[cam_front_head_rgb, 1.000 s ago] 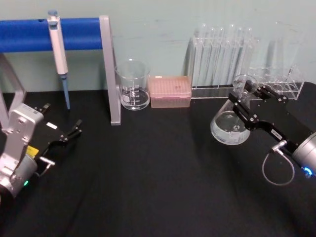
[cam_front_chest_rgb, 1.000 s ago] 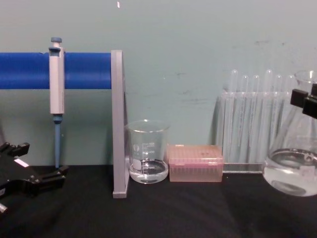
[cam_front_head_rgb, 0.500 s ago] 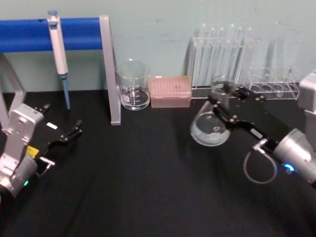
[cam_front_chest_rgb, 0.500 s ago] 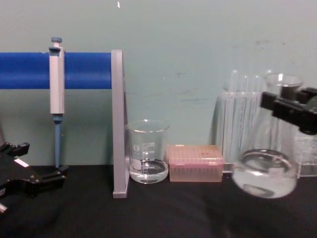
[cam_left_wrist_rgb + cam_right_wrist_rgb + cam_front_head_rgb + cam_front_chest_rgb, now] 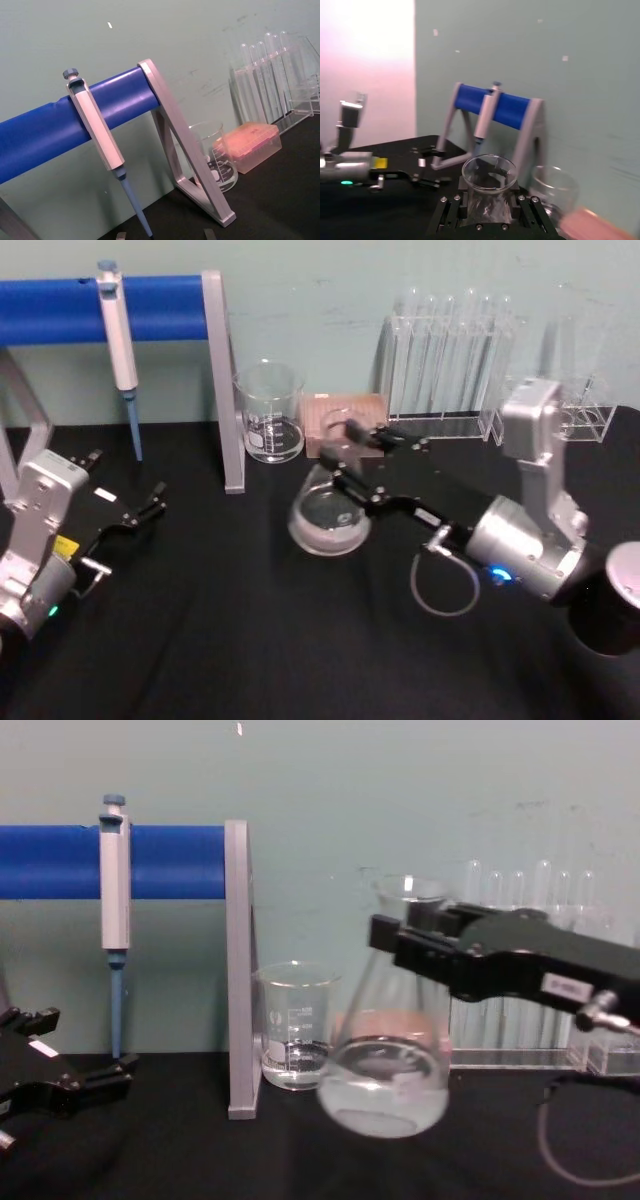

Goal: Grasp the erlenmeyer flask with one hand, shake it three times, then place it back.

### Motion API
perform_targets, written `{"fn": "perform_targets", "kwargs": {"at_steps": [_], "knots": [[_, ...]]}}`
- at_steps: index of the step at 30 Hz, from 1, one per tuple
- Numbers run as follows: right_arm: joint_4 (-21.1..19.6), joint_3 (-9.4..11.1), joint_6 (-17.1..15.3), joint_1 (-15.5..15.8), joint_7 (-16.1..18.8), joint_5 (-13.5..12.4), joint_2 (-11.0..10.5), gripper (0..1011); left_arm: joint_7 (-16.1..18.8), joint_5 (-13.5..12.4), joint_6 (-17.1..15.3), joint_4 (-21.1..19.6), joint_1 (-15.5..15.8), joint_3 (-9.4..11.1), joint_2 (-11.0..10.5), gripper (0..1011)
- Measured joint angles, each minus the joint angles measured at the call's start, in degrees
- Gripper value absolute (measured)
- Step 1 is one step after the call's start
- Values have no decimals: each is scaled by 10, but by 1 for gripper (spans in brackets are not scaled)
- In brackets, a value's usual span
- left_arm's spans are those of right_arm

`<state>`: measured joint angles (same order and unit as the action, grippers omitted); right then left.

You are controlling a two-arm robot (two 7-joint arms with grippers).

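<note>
The erlenmeyer flask (image 5: 328,518) is clear glass with a little clear liquid swirling in its wide base. It hangs just above the black table, in front of the pink box. My right gripper (image 5: 346,462), black with a grey cable loop, is shut on the flask's neck just under the rim. From the chest the flask (image 5: 385,1082) shows right of the beaker, with the right gripper (image 5: 402,936) clamped on its neck. In the right wrist view the flask's mouth (image 5: 489,172) sits between the jaws of the right gripper (image 5: 489,206). My left gripper (image 5: 127,476) rests open at the table's left.
A glass beaker (image 5: 268,415) stands by the grey stand post (image 5: 222,390). A pipette (image 5: 118,335) hangs on the blue bar (image 5: 60,308). The pink tip box (image 5: 318,418) and the test tube rack (image 5: 450,350) line the back wall. A clear rack (image 5: 585,410) sits far right.
My right gripper has swung the flask to the left, from the right side of the table to its middle. The liquid is sloshing. The left arm has not moved.
</note>
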<state>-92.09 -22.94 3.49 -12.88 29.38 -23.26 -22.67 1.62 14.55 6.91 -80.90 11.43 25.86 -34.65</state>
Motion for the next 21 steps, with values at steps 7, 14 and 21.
{"fn": "perform_targets", "kwargs": {"at_steps": [7,14,21], "knots": [[21,-40,0,-33,29,-8,12,456,0,0,0,0,0,0,0,1001],[32,-60,0,-49,40,-15,15,456,0,0,0,0,0,0,0,1001],[37,-69,1,-56,40,-20,14,456,0,0,0,0,0,0,0,1001]]}}
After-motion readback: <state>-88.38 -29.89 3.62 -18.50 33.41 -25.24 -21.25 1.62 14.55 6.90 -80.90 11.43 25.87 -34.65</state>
